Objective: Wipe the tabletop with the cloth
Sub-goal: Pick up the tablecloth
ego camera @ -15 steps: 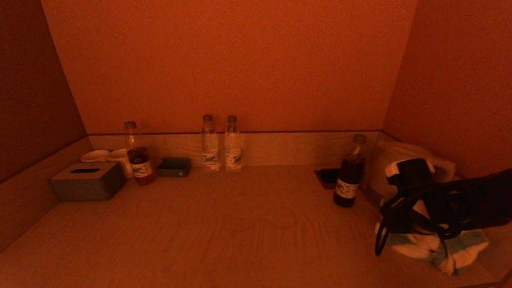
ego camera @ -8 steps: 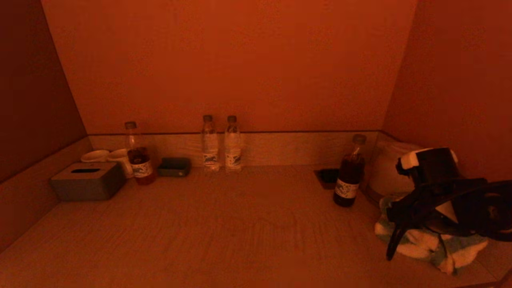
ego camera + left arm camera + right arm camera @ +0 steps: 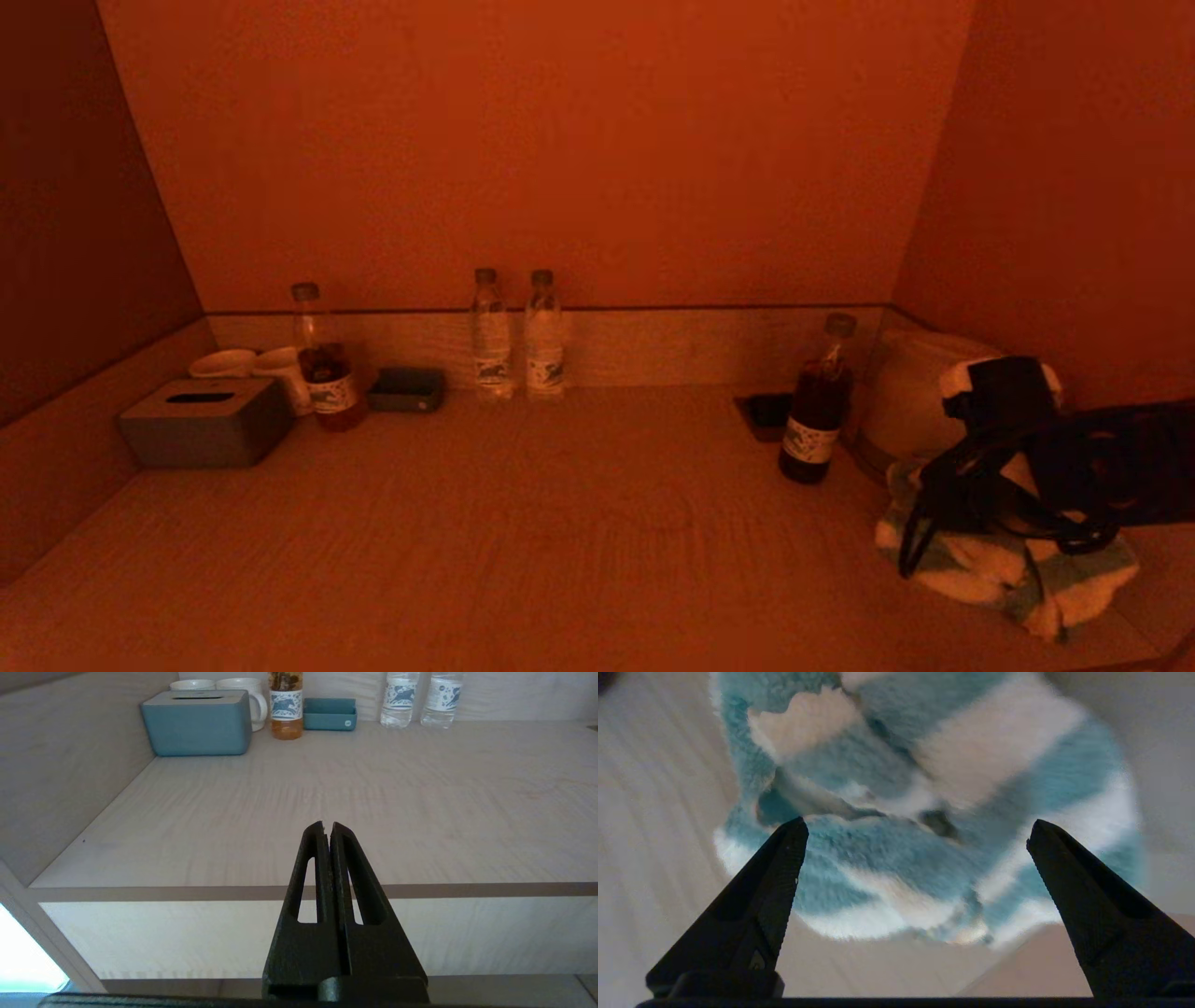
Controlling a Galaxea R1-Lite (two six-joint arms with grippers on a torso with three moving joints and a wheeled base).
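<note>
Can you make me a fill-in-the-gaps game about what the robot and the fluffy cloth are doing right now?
1. The right gripper is above the striped cloth with its fingers wide ____.
2. The left gripper has its fingers ____.
3. Between the two water bottles and the kettle stands a bottle of ____ drink.
4. The tissue box sits in front of two ____.

Missing words: open; shut; dark; cups

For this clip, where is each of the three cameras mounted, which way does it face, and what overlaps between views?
Head view: on the robot's head, facing forward and down at the tabletop; the right gripper shows above the cloth.
Left wrist view: behind the shut left gripper, before the table's front edge, facing the tissue box.
Right wrist view: behind open fingers, facing the cloth.
Shared: head and right wrist show the cloth; head and left wrist the tissue box.
</note>
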